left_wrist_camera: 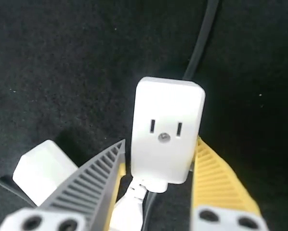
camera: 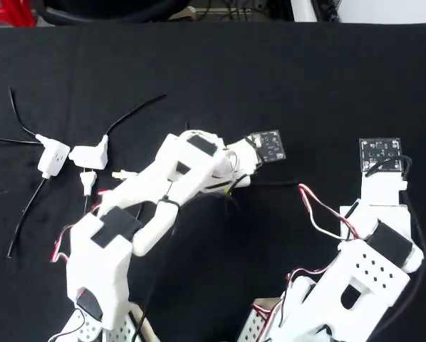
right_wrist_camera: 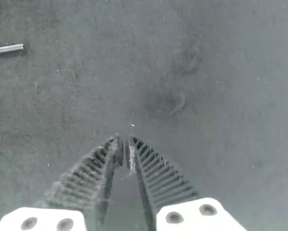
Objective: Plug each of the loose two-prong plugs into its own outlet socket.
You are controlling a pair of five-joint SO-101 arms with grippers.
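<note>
Left wrist view: the left gripper (left_wrist_camera: 161,144) has an outlet socket (left_wrist_camera: 168,127) between its fingers, slotted face toward the camera. The grey finger (left_wrist_camera: 93,178) stands just short of one side edge and the yellow finger (left_wrist_camera: 216,173) lies against the other. They are spread only a little wider than the socket body, and I read that as no grip yet. The socket's black cable (left_wrist_camera: 202,38) runs away from its far end. A white block (left_wrist_camera: 40,175) lies beside the grey finger; I cannot tell what it is.

Right wrist view: the right gripper (right_wrist_camera: 124,149) hangs over bare table (right_wrist_camera: 206,72). Its fingers (right_wrist_camera: 158,173) are nearly closed, with only a sliver between the tips and nothing in them.

High view: a loose two-prong plug (camera: 87,179) lies at the left of the table, just beside a second socket (camera: 53,157). Both are well apart from the right gripper, with the left arm between.

Risks as I judge them:
- The hold would be on the socket's sides only. A plug pushed into the face could twist it or drive it back through the fingers.
- The cable could drag on the socket and turn the slots off line.
- To fetch the plug, the right arm would have to cross the left arm's span, so a collision is likely. It must also open up first.
</note>
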